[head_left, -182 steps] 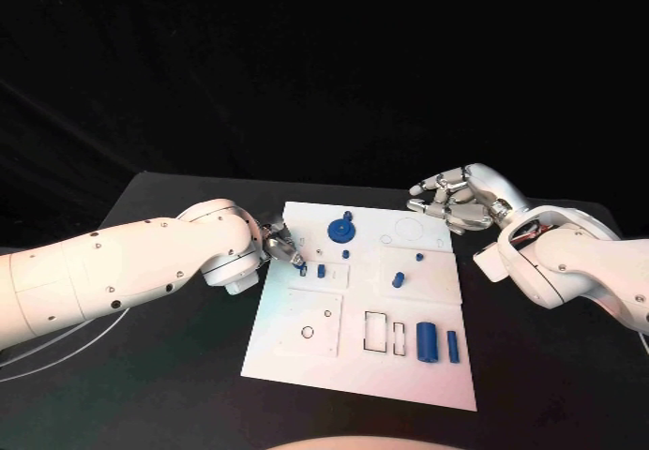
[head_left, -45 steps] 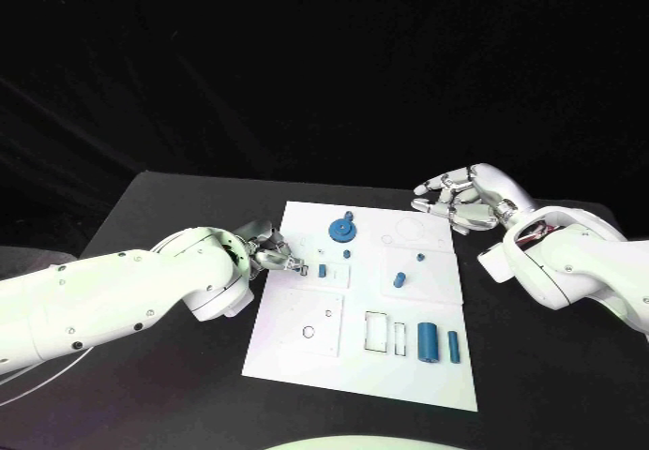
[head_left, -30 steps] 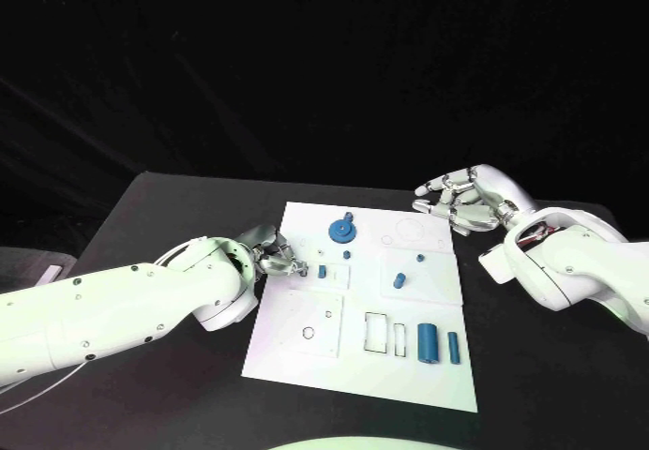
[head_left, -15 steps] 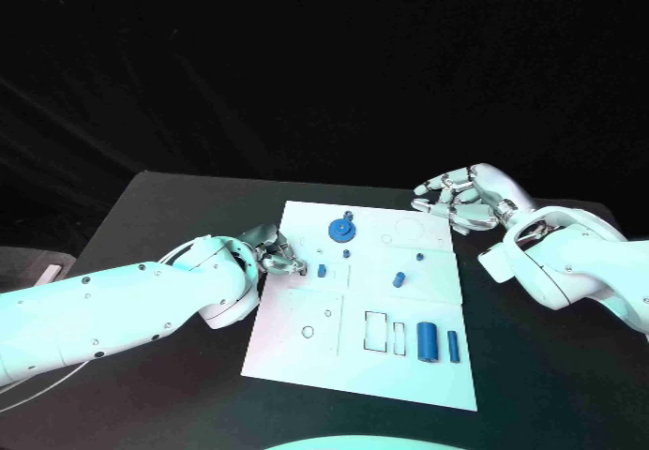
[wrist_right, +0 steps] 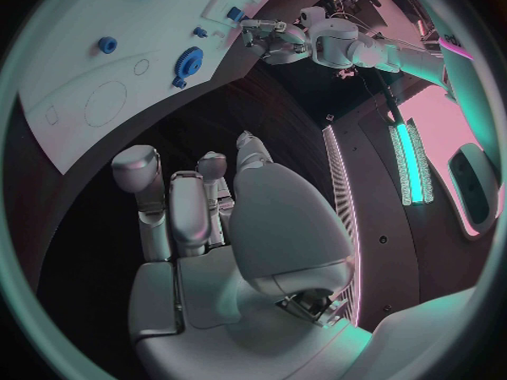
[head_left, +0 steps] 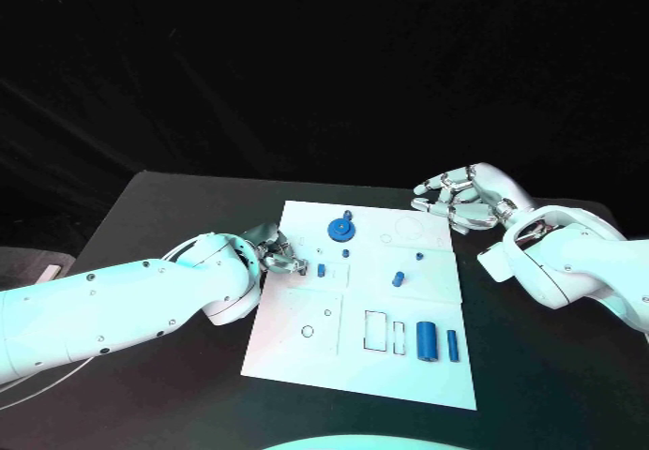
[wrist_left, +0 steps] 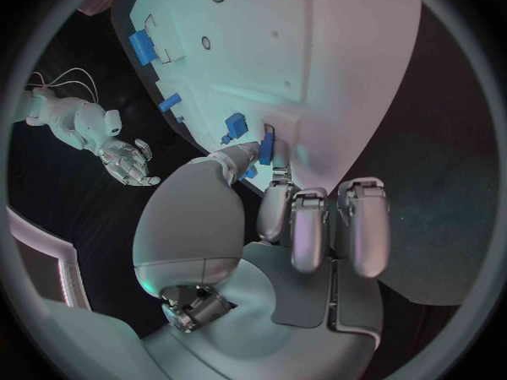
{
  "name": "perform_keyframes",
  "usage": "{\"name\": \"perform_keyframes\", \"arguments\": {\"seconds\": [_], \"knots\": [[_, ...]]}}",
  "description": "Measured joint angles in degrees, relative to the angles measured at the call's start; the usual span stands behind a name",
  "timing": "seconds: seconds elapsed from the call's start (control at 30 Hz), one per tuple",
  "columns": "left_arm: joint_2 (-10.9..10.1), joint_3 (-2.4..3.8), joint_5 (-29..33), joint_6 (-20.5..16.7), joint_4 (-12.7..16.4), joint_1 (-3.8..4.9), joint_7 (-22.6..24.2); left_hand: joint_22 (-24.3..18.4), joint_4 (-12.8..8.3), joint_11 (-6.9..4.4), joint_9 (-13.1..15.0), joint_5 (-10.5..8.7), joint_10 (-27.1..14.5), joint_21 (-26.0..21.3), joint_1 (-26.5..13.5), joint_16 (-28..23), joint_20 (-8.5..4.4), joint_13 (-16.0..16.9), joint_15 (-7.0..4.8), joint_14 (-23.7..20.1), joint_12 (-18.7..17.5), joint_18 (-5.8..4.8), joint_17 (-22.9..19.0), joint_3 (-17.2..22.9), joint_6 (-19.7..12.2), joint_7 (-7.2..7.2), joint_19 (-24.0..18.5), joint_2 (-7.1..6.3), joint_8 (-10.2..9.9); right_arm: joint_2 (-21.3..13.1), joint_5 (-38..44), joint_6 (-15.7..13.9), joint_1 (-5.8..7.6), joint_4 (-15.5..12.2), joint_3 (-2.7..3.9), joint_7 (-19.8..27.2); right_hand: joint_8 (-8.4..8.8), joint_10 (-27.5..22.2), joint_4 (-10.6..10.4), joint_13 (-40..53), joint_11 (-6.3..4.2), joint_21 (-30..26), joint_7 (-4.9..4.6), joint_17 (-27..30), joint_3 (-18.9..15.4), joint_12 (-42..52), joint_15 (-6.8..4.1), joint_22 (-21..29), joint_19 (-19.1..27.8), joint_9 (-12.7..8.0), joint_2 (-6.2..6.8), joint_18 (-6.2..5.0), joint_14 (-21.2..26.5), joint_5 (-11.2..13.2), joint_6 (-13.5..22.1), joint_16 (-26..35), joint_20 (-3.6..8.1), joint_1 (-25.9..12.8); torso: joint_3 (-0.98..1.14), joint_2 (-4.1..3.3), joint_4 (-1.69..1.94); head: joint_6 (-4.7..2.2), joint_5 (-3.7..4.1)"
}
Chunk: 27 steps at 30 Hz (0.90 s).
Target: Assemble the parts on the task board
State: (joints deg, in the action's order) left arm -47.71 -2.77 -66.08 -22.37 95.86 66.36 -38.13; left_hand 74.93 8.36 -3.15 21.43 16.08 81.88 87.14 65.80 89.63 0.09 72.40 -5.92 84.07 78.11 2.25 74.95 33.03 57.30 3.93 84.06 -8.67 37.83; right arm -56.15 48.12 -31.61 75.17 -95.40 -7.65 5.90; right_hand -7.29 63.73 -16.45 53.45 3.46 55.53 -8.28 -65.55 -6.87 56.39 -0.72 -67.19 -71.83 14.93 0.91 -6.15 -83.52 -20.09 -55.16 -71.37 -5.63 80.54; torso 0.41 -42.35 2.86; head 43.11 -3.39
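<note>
While left hand: pinched a small blue part at the board's left edge, barely shifted over the last second.
Right hand: empty, fingers curled apart, stayed off the board's far right corner.
Meaning: insertion probably under way, not finished.

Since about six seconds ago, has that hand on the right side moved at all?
No. The right hand hangs open at the task board's far right corner, just as earlier.

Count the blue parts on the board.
9: gear, small part beside it, left peg, right peg at far end; slanted piece mid-board; thin piece pinched in left hand; block beside it; cylinder and bar near front. Others may hide.
</note>
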Motion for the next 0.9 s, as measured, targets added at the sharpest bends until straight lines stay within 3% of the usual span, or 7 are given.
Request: {"name": "perform_keyframes", "arguments": {"seconds": [0.53, 0.9], "knots": [[0.28, 0.07, -0.36, 0.63, -0.05, 0.08, -0.85, -0.01, 1.19, 0.01, 0.54, 0.00, -0.01, 0.00, -0.01, 0.00, 0.00, -0.01, 0.00, 0.00, 0.00, 0.00, -0.01, -2.29, -0.18, -0.20, 0.00, -0.01, 0.23, -0.11, -0.02, 0.00, -0.01, -0.05, 0.00, 0.01, 0.00, 0.00, 0.00, 0.00, 0.00, 0.00, 0.00, 0.00, 0.00, 0.00, 0.00, 0.00, 0.00, -0.01, 0.00, 0.00, 0.00, 0.00, 0.00, 0.00, 0.00, 0.00, -0.03, 0.00, 0.02, 0.09, 0.26], [0.35, -0.04, -0.37, 0.81, -0.21, -0.02, -1.07, -0.01, 2.84, -0.23, 0.21, 0.00, -0.23, -0.25, -0.40, 0.00, -0.20, -0.25, -0.01, 0.00, 0.00, 0.00, -0.02, -5.10, 1.88, -2.23, -0.21, -0.39, 0.30, -0.18, -0.03, -0.01, -0.01, -0.08, 0.00, 0.03, 0.00, 0.01, 0.00, 0.00, 0.01, 0.00, 0.00, 0.00, 0.00, 0.00, 0.00, 0.00, 0.00, -0.01, 0.00, 0.00, 0.00, 0.00, 0.00, 0.00, 0.00, 0.00, -0.04, 0.00, 0.04, -0.18, 0.34]]}}
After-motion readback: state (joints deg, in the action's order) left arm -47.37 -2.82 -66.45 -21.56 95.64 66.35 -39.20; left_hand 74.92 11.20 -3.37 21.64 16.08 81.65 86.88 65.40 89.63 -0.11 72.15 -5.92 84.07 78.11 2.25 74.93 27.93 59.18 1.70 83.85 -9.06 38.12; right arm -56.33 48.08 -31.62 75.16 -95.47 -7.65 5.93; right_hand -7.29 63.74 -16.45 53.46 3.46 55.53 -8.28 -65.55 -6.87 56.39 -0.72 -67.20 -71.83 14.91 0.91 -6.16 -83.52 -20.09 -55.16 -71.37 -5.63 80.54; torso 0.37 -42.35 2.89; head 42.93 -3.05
